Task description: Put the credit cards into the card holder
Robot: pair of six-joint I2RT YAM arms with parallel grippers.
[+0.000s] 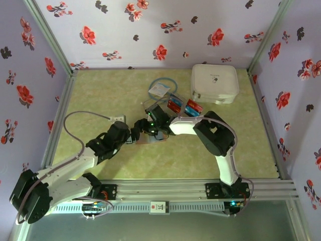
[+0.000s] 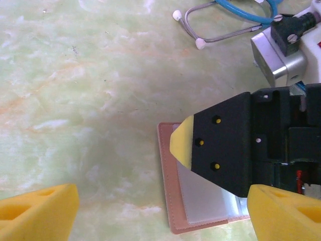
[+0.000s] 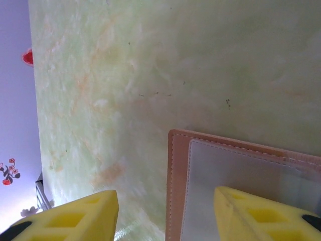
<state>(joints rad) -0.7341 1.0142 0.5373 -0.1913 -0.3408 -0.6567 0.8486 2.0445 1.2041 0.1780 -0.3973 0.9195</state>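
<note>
The card holder (image 2: 173, 201) lies open on the table, pinkish leather with a greyish sleeve (image 3: 235, 170) inside. My left gripper (image 2: 160, 216) hangs open over the holder's near corner, one yellow pad over bare table. My right gripper (image 3: 165, 216) is open too, straddling the holder's edge with one fingertip (image 2: 181, 141) above the sleeve. Neither holds anything. The top view has both grippers (image 1: 142, 134) (image 1: 153, 129) meeting at the holder (image 1: 149, 141) mid-table. The red and blue credit cards (image 1: 175, 105) (image 1: 193, 107) lie behind them, towards the back right.
A large white square case (image 1: 214, 83) stands at the back right. A blue stethoscope with a white packet on it lies behind the cards, its tube (image 2: 246, 12) near the right wrist. Flowered walls enclose the green table (image 1: 100, 90).
</note>
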